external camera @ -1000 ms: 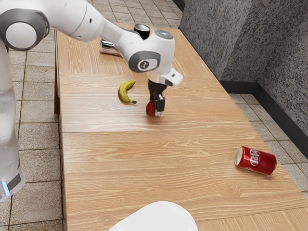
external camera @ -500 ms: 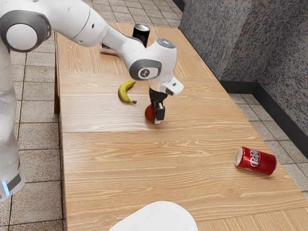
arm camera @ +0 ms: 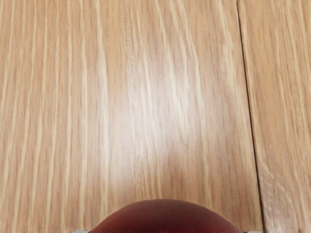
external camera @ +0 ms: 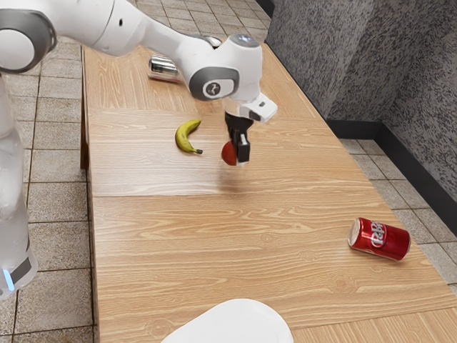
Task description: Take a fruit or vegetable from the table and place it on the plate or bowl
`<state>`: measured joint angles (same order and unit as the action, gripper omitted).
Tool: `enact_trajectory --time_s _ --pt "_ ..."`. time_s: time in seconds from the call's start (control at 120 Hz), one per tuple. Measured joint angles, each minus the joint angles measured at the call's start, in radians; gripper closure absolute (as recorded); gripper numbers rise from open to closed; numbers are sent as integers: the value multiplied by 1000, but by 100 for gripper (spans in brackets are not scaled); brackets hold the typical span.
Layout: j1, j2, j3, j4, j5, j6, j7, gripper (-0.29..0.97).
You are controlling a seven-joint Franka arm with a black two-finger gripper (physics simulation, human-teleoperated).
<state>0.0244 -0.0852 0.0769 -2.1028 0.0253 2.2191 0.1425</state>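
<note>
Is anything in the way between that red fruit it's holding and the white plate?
Nothing visible does. The gripper holds the red fruit above the table, and bare wood lies between it and the white plate. The red can lies off to the exterior view's right.

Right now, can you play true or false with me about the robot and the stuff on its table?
1. The gripper is holding a red fruit. True.
2. The banana is on the white plate. False: it lies on the table, far from the plate.
3. The red soda can is standing up. False: it lies on its side.
4. The red fruit is up in the air, off the table. True: its shadow shows on the wood below.
</note>
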Motion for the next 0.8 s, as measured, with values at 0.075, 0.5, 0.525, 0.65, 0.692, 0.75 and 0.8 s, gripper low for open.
enact_trajectory --time_s 0.075,0.5,0.525,0.65,0.692,0.75,0.8 --pt "16 -48 -52 3 0 -34 4 38" --pt "-3 -95 -577 67 -29 -170 28 39" --pt "-2 -95 -605 73 -32 -172 29 39" --pt "-3 -91 -717 83 -41 -177 36 39" --pt "-3 -79 -755 94 -41 -176 37 39" --pt "-9 -21 -803 146 -30 -174 38 39" --pt "-15 50 -839 202 2 -172 35 39"
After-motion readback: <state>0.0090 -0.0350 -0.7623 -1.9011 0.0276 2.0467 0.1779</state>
